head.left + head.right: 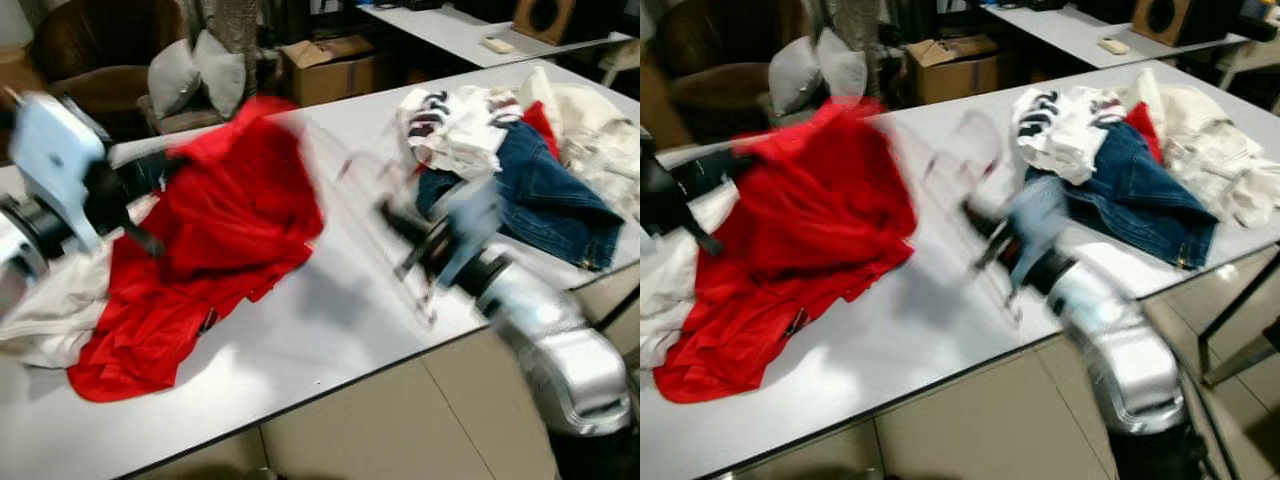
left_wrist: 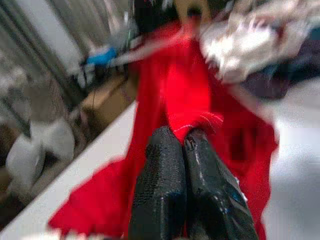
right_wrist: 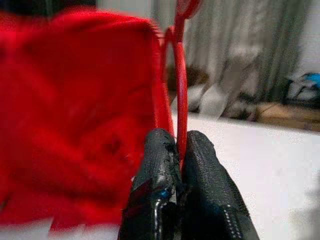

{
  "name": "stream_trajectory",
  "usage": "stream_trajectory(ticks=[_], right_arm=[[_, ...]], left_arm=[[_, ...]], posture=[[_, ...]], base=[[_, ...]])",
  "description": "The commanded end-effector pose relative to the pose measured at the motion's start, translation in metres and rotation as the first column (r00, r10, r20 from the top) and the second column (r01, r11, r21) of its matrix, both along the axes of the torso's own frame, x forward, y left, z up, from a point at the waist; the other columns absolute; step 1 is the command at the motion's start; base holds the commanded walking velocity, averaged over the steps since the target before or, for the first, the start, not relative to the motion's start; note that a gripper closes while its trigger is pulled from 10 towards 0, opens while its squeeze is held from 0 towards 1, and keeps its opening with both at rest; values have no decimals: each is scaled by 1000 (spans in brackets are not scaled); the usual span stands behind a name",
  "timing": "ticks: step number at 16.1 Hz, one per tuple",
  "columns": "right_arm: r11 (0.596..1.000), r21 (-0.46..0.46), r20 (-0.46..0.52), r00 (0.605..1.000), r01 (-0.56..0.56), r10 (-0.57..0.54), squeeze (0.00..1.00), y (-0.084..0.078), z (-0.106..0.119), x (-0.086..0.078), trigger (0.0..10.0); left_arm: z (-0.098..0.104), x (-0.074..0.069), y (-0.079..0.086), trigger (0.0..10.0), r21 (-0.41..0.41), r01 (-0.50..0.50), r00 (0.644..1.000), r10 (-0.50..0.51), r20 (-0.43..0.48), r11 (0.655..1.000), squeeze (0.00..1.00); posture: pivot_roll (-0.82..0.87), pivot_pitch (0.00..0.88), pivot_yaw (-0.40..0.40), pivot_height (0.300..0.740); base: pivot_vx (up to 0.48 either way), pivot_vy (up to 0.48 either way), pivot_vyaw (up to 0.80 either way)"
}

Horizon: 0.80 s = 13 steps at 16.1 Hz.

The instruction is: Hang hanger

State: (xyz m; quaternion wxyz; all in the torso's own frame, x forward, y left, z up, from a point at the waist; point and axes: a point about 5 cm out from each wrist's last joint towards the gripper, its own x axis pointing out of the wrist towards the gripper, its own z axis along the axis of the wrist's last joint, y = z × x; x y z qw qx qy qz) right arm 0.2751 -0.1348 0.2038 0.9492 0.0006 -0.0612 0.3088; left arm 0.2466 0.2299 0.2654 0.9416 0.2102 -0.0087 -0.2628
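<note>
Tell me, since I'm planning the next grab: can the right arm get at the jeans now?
Probably within reach, since the jeans lie close beside that arm, but the right gripper is shut on the red hanger.

Thin red hanger [image 3: 180,75] stands upright, touching the red garment [image 1: 225,215] beside it.

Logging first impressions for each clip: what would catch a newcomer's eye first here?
The big red garment spread over the left part of the white table, with the left gripper pinched shut on its cloth. Next, the right gripper, blurred in motion mid-table, shut on a thin red hanger beside that garment. A heap of clothes, topped by blue jeans, lies at the table's right end.
</note>
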Motion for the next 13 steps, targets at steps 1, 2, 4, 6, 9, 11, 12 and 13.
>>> stream_trajectory(ticks=[1, 2, 4, 6, 9, 11, 12, 13], right_arm=[[998, 44, 24, 999, 43, -44, 0, -10, 7, 0, 10000], [997, 6, -7, 997, 76, -76, 0, -19, -1, -1, 10000], [995, 4, -13, 995, 98, -97, 0, -22, -6, -3, 10000], [995, 25, -14, 995, 101, -101, 0, -22, -5, -3, 10000], [998, -48, -174, 984, 40, -48, 0, -20, -30, -11, 10000], [997, -71, -294, 956, -21, -1, 0, -19, -50, -18, 10000], [1000, -15, -341, 940, -25, 19, 0, -18, -55, -19, 10000], [999, 28, -374, 927, -28, 36, 0, -18, -59, -20, 10000]], left_arm=[[-1, 2, 5, 0, 38, -35, 999, 35, -7, 999, 0], [-2, 4, 9, 0, 39, -77, 997, 78, -19, 996, 0], [-3, 4, 12, 0, 55, -97, 994, 99, -36, 994, 0], [-3, 3, 13, 0, 61, -113, 993, 115, -38, 992, 0], [-2, 4, 12, 0, 31, -132, 991, 133, -6, 991, 0], [0, 4, 6, 0, -52, -102, 995, 102, 10, 993, 0], [3, 4, 1, 0, -89, -73, 997, 76, 26, 993, 0], [5, 4, -1, 0, -120, -59, 997, 64, 38, 991, 0]], posture=[[-132, 0, 90, 740], [-133, 0, 90, 740], [-132, 0, 90, 740], [-131, 0, 83, 740], [-135, 0, 78, 740], [-137, 0, 79, 740], [-135, 0, 77, 740], [-135, 0, 77, 740]], base=[[0, 0, 0], [0, 0, 0], [0, 0, 0], [0, 0, 0], [0, 0, 0], [0, 0, 0], [0, 0, 0], [0, 0, 0]])
